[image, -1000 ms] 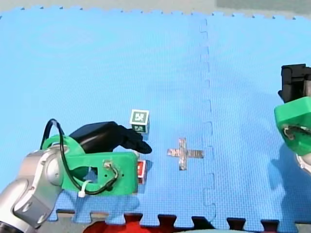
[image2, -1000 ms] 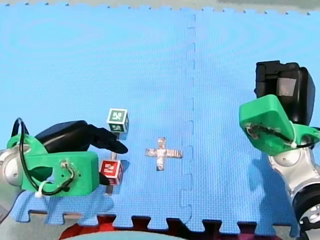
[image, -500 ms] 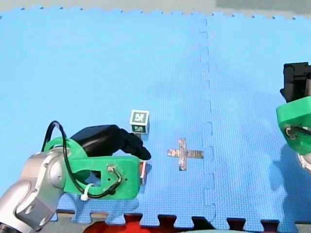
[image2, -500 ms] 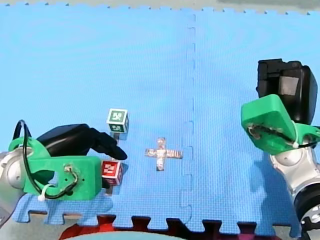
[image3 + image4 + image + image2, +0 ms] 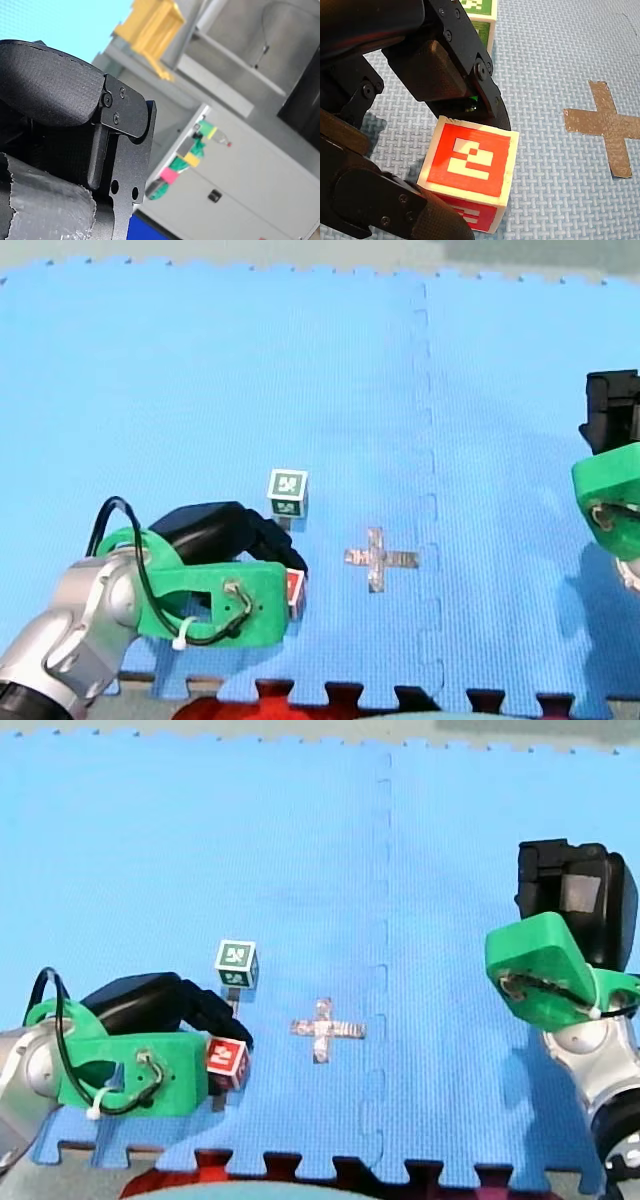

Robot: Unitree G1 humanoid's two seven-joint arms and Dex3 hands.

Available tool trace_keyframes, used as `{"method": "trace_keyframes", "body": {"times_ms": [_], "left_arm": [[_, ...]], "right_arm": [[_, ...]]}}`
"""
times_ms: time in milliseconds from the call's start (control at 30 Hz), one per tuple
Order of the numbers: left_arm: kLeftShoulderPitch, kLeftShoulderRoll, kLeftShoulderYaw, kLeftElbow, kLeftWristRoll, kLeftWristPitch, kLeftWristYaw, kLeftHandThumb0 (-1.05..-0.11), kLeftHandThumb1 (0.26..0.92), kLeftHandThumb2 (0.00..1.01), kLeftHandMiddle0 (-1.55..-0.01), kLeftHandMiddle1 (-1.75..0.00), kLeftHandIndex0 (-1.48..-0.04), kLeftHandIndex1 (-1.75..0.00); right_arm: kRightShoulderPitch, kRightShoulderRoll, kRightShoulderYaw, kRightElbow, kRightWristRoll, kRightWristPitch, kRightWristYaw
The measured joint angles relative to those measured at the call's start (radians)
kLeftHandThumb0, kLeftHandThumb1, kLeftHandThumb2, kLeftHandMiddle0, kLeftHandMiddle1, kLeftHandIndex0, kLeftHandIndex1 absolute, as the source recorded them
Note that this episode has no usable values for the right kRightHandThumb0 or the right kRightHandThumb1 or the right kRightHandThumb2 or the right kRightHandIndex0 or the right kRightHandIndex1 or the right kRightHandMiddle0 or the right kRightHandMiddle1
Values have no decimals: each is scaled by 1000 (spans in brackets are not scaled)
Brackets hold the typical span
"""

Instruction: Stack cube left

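The left hand (image 5: 160, 1005) grips the red cube (image 5: 228, 1060) at the near left of the foam mat (image 5: 200, 360). The green cube (image 5: 287, 492) stands just beyond its fingers, so that side is tight. To the right lies a flat tape cross (image 5: 378, 558), then open mat as far as the right hand (image 5: 570, 910) at the right edge. The far side is open.

Lettering, numerals, brands: none legible.
Signs:
- Red cube (image 5: 470, 172), held between the left hand's (image 5: 170, 1005) fingers: white block-pattern marker on red, on the top and one side face.
- Green cube (image 5: 237, 963), just beyond that hand's fingertips: green-and-white block marker on the top and side.
- Foam mat (image 5: 300, 840), beside the hand: grey tape cross (image 5: 326, 1028).
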Motion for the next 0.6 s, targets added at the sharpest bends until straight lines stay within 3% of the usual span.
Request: {"method": "trace_keyframes", "body": {"times_ms": [67,133,367,600], "left_arm": [[1,-4,1,4,5,0,26,-469,751,15,-958,-1746,-1211,-147],[4,-9,1,8,17,-6,67,-425,771,18,-964,-1746,-1297,-171],[6,-10,5,66,38,-105,185,-430,804,18,-965,-1746,-1256,-100],[4,-12,13,96,43,-136,240,-445,813,13,-961,-1746,-1246,-70]], "right_arm": [[0,0,0,0,0,0,1],[0,0,-1,0,1,0,1],[-1,0,-1,0,1,-1,2],[-1,2,0,0,0,-2,2]]}}
